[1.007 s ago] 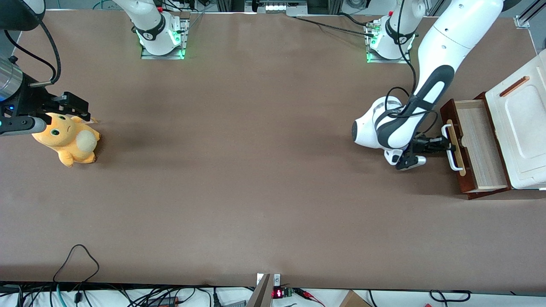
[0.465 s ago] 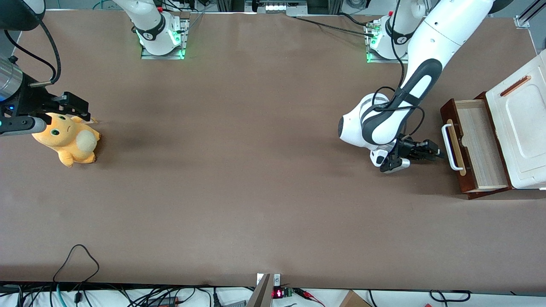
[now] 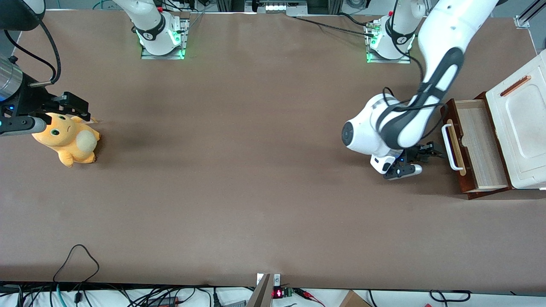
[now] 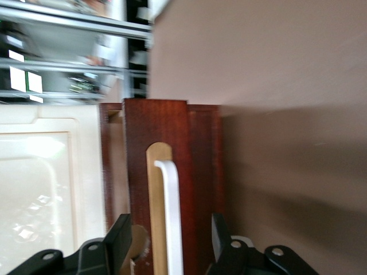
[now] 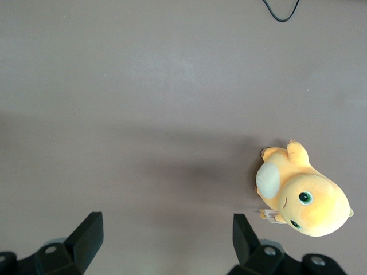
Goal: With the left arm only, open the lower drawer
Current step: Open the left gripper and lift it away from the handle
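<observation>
- Black fingers (image 4: 120,238) of the gripper (image 3: 431,152) stand spread wide and empty, 1 on each side of the white bar handle (image 3: 449,146), seemingly just clear of it.
- Red-brown lower drawer (image 3: 473,143) juts from the white cabinet (image 3: 522,123), its pale tray showing; the pull looks done.
- Risk: the left arm (image 3: 399,123) hangs close above the handle, so a sideways swing could clip it and skew the drawer.

Orange plush toy (image 5: 304,197) lies on brown table (image 5: 143,114)

Lower drawer (image 3: 473,147) pulled out — gripper (image 3: 431,152) open, just beside handle.
</observation>
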`<state>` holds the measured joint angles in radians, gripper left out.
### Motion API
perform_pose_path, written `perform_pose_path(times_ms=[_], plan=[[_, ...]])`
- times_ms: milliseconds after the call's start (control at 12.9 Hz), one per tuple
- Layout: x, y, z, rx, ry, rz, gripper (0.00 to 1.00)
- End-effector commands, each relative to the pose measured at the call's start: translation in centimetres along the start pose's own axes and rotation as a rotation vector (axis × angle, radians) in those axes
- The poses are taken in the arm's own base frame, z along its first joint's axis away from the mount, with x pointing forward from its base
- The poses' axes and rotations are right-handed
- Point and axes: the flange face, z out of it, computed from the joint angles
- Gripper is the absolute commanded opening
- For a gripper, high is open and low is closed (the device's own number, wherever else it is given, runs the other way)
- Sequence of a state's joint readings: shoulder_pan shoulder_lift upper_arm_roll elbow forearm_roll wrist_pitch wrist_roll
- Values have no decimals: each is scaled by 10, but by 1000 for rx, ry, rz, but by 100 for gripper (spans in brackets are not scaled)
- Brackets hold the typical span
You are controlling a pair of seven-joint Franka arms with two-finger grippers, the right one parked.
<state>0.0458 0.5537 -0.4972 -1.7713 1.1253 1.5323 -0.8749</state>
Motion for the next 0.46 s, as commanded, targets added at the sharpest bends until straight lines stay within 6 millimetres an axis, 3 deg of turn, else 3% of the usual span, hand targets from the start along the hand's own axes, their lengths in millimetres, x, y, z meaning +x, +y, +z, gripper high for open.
perform_pose_path(times_ms=[0,232,387], plan=[[10,-52,-36,-205,-42,-4,99],[7,-108,-63,-402,-83,-16,100],[7,-165,-69,-588,-132,-29,100]])
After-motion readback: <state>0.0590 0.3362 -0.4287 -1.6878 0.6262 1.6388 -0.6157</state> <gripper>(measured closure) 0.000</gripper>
